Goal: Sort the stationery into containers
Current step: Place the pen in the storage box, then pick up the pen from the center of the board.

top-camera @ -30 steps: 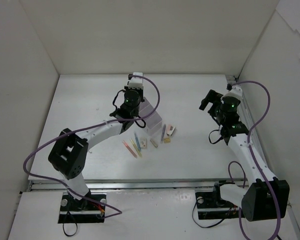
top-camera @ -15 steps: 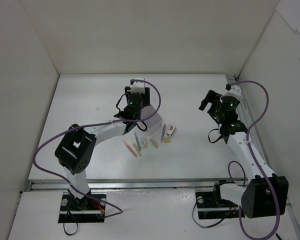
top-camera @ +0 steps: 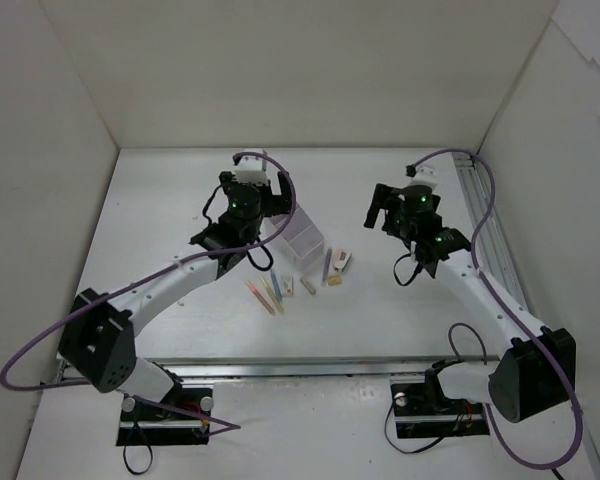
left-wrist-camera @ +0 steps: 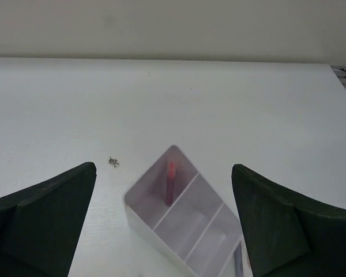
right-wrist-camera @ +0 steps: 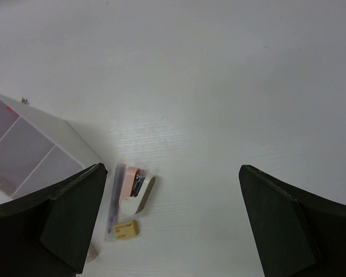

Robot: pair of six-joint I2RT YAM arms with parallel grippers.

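The translucent container [top-camera: 302, 240] stands at mid-table, and one pink pen [left-wrist-camera: 170, 181] rests in its far end compartment. My left gripper [top-camera: 254, 194] hovers just left of the container, open and holding nothing [left-wrist-camera: 164, 170]. In front of the container lie several loose pens [top-camera: 266, 292], a purple pen [right-wrist-camera: 113, 199], a pink-and-white mini stapler [right-wrist-camera: 136, 187] and a tan eraser [right-wrist-camera: 127, 229]. Open and empty, my right gripper [top-camera: 402, 208] hangs to the right of these pieces [right-wrist-camera: 173, 168].
White walls enclose the table on the left, back and right. A metal rail [top-camera: 485, 215] runs along the right edge. A small dark speck [left-wrist-camera: 113, 162] lies on the table beside the container. Purple cables loop off both arms.
My left gripper has opened and drawn back to the left of the container. The right arm has swung left toward the middle of the table, still open.
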